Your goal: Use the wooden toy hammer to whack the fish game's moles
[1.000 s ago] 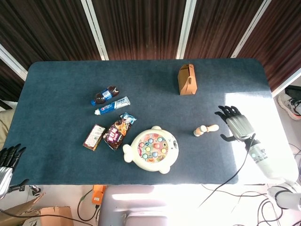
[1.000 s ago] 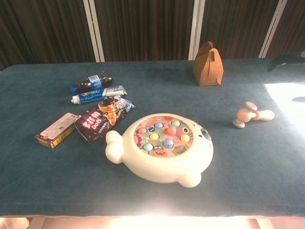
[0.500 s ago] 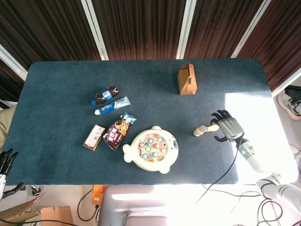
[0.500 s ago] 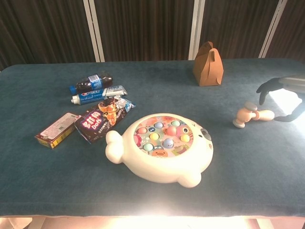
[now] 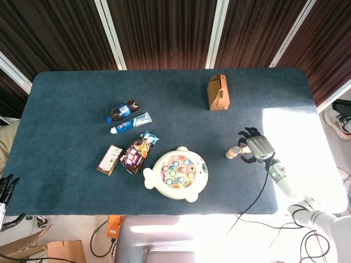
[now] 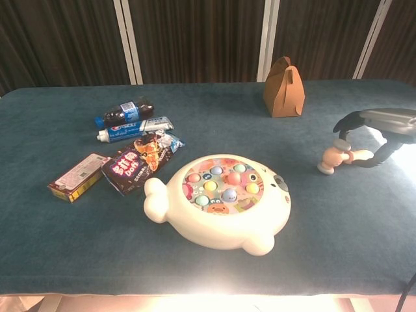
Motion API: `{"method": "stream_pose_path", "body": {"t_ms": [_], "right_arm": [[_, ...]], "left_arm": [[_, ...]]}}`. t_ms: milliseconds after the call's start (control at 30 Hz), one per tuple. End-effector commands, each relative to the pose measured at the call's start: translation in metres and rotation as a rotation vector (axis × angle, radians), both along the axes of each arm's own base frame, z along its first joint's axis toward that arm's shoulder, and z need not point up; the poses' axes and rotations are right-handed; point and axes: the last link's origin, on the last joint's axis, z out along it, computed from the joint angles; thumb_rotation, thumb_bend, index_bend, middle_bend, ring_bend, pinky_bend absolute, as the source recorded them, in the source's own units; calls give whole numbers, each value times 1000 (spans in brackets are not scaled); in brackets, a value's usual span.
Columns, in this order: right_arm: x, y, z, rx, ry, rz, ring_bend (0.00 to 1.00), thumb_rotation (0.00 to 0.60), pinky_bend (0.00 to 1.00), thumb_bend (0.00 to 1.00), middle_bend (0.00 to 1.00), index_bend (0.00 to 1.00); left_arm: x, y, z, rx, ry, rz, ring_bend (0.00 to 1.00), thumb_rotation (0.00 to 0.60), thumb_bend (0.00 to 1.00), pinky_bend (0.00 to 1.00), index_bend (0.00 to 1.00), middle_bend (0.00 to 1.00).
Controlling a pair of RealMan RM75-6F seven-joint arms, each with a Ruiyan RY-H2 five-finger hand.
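Lying under everything is the dark blue table (image 5: 71, 98), and the fish game (image 5: 176, 173) is sitting near its front edge, well to the left of the right hand's fingers, its coloured moles (image 6: 221, 183) facing up. Reaching in from the right edge, the right hand (image 5: 253, 146) is hovering palm down over the wooden toy hammer (image 5: 235, 152), its fingers (image 5: 245, 133) spread and arching down on both sides of the handle; whether they are touching or pinching the handle cannot be told from either view. Only the hammer's head and a bit of handle are showing just left of the fingertips in the head view, while the chest view is showing the hammer (image 6: 337, 156) resting on the cloth beneath the hand. Standing beyond the fingers, toward the far edge, is a brown paper box (image 5: 218, 92). Far to the left of the fingers are lying a cola bottle (image 5: 122, 110), a toothpaste tube (image 5: 131, 123), a snack bag (image 5: 137, 151) and a small flat packet (image 5: 109, 159). Showing at the lower left corner, off the table, the left hand (image 5: 5, 189) is holding nothing, fingers apart.
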Motion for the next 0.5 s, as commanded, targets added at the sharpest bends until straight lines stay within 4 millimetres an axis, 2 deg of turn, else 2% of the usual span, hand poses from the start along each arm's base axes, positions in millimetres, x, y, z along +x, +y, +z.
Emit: {"method": "stream_pose_path", "body": {"t_ms": [33, 500], "right_arm": [[2, -2, -2, 2, 8, 3, 2, 600, 8, 239, 163, 476], [2, -6, -6, -1, 31, 7, 17, 600, 10, 274, 170, 521]], "left_arm": [[0, 0, 0, -6, -9, 7, 0, 600, 113, 69, 0, 0], [2, 1, 4, -9, -23, 20, 0, 600, 113, 70, 0, 0]]}}
